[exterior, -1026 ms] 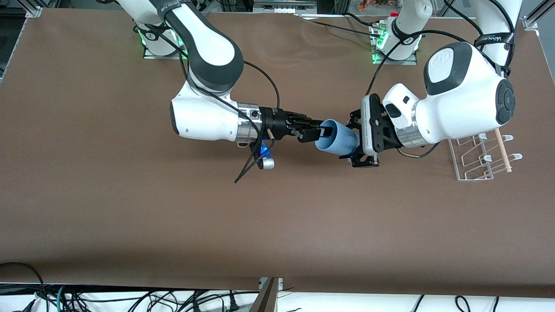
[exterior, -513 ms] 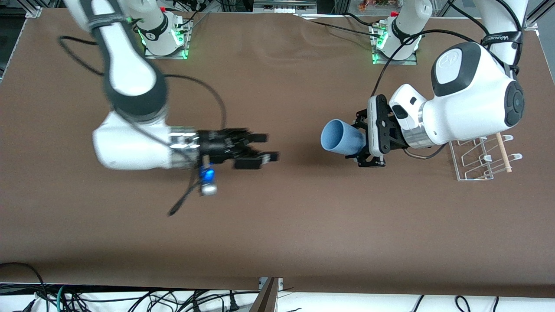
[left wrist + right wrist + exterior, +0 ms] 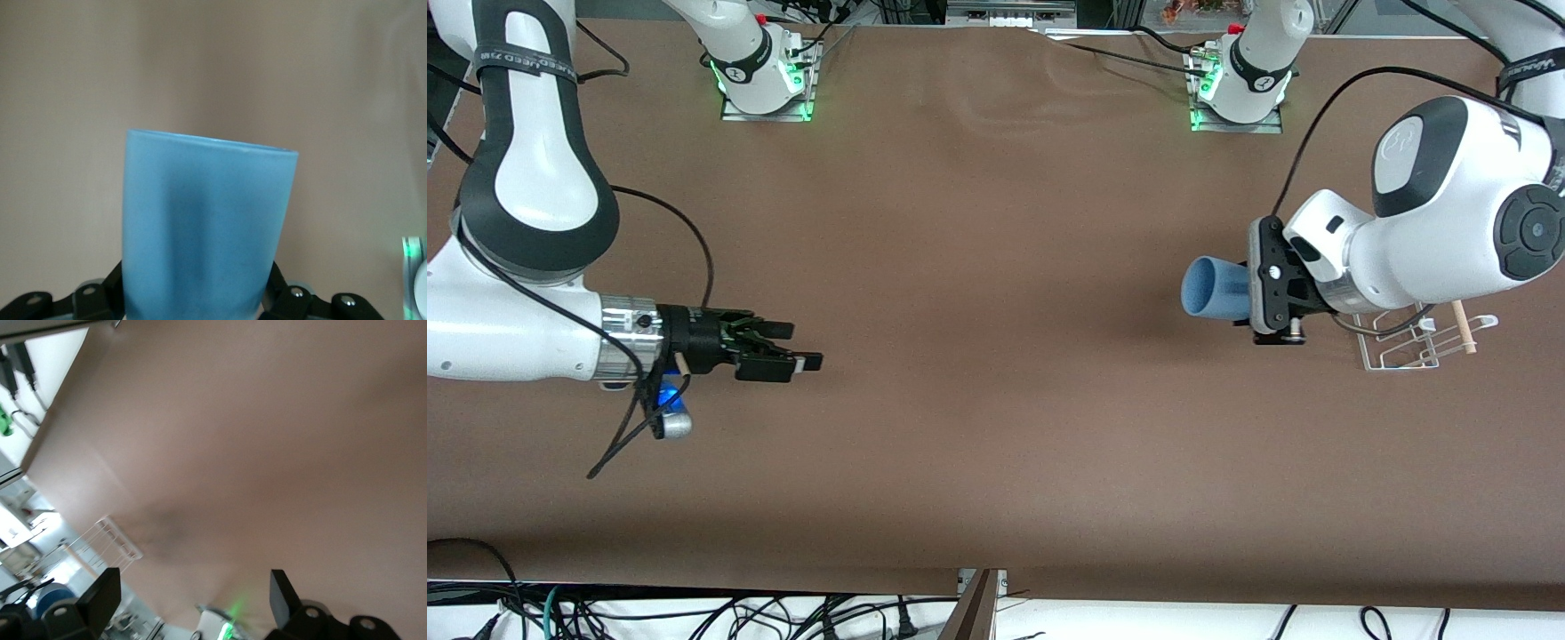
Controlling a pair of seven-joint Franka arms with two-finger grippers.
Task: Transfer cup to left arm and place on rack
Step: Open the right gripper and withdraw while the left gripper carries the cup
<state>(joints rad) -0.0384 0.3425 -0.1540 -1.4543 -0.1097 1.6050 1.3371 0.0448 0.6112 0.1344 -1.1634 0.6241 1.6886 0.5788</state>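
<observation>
The light-blue cup [image 3: 1214, 288] lies sideways in my left gripper [image 3: 1249, 289], which is shut on its base and holds it above the table beside the rack [image 3: 1414, 333], its mouth toward the right arm's end. In the left wrist view the cup [image 3: 207, 233] fills the space between the black fingers [image 3: 100, 297]. The white wire rack with its wooden dowel [image 3: 1463, 326] stands partly under the left arm. My right gripper [image 3: 800, 347] is open and empty, high over the table at the right arm's end. The rack also shows in the right wrist view [image 3: 107, 543].
Both arm bases [image 3: 760, 71] stand along the table's edge farthest from the front camera. A cable [image 3: 631, 427] hangs from the right wrist. The brown table [image 3: 996, 356] is bare between the two grippers.
My right gripper let go of the cup and drew back toward the right arm's end of the table. My left gripper carried the cup toward the rack.
</observation>
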